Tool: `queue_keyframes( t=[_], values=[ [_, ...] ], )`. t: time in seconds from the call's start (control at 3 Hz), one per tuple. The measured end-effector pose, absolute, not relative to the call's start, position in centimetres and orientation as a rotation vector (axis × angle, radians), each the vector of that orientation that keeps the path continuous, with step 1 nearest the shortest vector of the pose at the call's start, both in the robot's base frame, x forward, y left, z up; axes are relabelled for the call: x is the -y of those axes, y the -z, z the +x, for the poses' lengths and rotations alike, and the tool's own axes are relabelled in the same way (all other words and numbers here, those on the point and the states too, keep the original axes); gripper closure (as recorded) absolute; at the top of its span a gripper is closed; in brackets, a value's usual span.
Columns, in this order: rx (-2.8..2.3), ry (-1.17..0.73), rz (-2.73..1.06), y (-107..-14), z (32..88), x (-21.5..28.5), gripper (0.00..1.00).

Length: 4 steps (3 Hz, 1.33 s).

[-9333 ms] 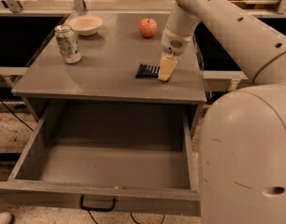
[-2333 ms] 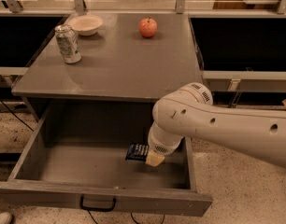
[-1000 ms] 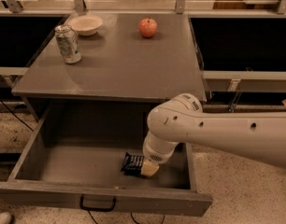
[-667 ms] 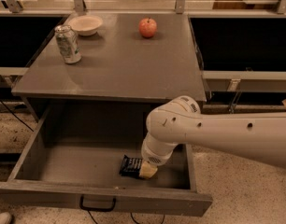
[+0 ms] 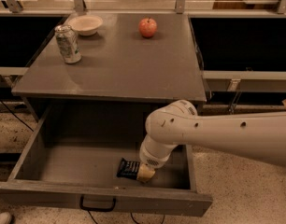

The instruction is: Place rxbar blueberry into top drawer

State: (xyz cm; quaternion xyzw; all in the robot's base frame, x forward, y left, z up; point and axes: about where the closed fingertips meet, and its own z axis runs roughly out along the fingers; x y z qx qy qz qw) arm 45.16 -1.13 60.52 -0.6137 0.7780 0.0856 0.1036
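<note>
Single camera, high and close, looks down over the gripper (image 5: 145, 173) in the top drawer (image 5: 77, 162); cabinet top (image 5: 115, 69) lies beyond it.

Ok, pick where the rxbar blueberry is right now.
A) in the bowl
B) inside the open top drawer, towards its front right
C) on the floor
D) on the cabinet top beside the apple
B: the rxbar blueberry sits down inside the open top drawer, towards its front right, with the end effector at the bar's right end.
</note>
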Motion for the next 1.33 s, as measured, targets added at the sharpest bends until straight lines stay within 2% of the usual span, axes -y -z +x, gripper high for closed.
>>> queue_keyframes(
  t=[0.33, 1.33],
  values=[
    [-2.295, -0.252, -1.810, -60.52, 45.16, 1.13, 0.82],
    [-2.295, -0.252, -1.810, -60.51, 45.15, 1.13, 0.10]
  ],
)
